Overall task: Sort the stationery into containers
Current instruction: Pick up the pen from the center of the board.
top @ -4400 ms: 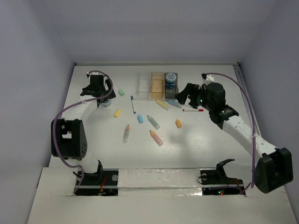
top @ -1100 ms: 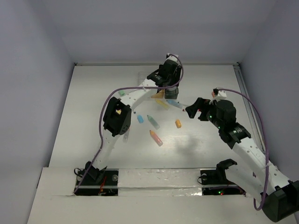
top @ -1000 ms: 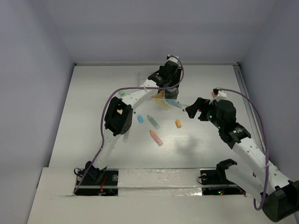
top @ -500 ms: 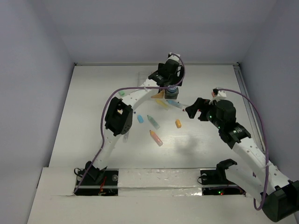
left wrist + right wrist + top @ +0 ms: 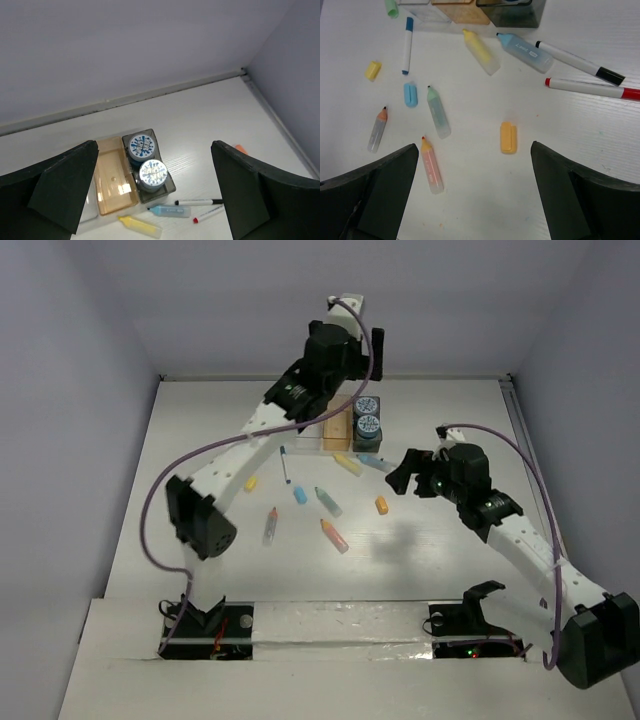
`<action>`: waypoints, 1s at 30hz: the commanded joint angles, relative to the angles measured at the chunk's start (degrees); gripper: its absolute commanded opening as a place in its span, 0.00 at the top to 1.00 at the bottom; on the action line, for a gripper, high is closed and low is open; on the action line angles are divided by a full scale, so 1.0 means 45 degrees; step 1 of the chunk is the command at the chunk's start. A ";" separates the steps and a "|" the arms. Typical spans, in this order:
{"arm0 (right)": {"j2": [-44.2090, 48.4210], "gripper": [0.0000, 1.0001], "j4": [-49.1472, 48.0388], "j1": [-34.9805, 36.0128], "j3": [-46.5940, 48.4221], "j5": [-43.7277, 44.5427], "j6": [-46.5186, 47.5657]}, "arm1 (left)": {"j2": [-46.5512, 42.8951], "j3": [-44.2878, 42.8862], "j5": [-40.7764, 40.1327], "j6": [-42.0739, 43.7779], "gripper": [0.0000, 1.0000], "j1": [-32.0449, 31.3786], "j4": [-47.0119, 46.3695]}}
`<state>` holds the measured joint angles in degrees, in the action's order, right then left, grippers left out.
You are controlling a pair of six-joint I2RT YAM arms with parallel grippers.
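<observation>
Left gripper (image 5: pixel 153 144) gapes empty above two round blue-white rolls (image 5: pixel 153 172) in the dark, seemingly translucent bin (image 5: pixel 161 193)

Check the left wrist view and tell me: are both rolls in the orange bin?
No, both rolls sit in the dark grey bin, beside the orange bin.

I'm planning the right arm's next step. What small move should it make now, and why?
Probably lower the open right gripper onto the small orange eraser-like block. It lies alone on the white table, nearly below the empty jaws, with bare space around it, while the two thin white pens lie farther off, nearer the dark grey translucent bin.
</observation>
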<state>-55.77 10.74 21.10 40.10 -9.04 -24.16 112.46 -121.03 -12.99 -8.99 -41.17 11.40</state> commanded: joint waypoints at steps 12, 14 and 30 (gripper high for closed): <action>-0.5942 0.17 -0.1373 0.3899 0.4636 -0.0007 0.0700 | -1.2232 1.1634 -0.3067 -0.0499 0.01 0.0203 -0.0855; -0.6996 0.17 -0.1119 0.4429 0.5655 0.0366 0.0857 | -1.3796 1.2342 -0.3807 -0.0715 0.01 0.0320 -0.0250; -1.6139 0.42 0.2064 0.5993 1.5262 0.3785 0.1463 | -2.0577 1.6935 -0.5959 -0.1576 0.01 0.0320 0.0533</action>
<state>-125.23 15.92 47.03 101.08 3.99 -18.83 20.95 -46.24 -36.93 -15.81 -39.99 15.03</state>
